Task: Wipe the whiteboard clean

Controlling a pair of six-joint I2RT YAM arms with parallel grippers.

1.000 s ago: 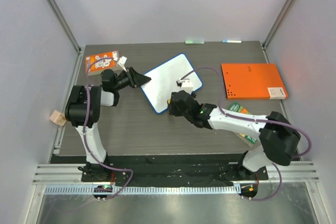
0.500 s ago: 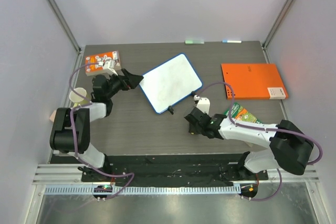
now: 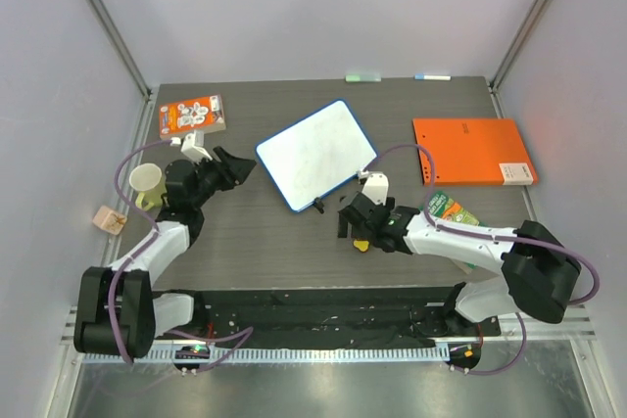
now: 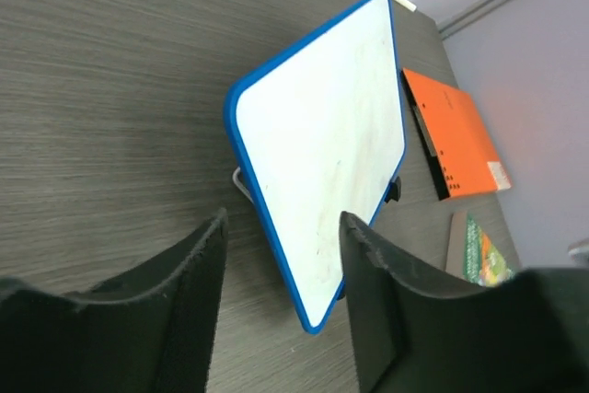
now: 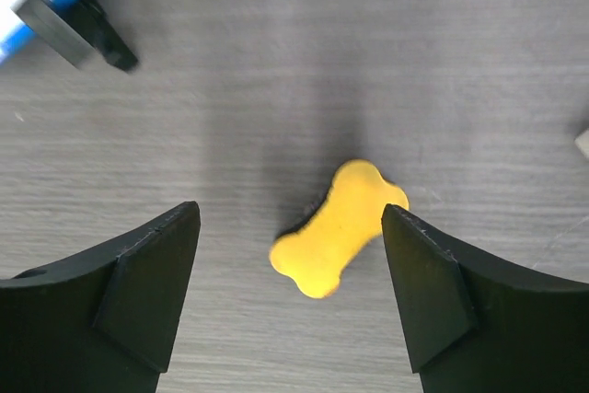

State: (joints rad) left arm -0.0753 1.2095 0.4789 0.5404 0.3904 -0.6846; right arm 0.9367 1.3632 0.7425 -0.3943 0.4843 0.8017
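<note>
Nearest to the arms, just on the near side of the small rectangular whiteboard with a thin blue frame, the right gripper hangs with its fingers wide apart over one yellow bone-shaped foam piece. This piece lies free on the dark wood-grain table and is probably the eraser. To the left of the board, the left gripper is also spread and holds nothing. The whiteboard stands tilted in the middle of the table, touched by neither arm. Its face looks almost white, with only a faint grey haze, so I judge the erasing nearly or fully done. Around the board I count one mug and one printed orange box to its left, one green packet and one flat orange folder to its right, and two pens beyond it.
</note>
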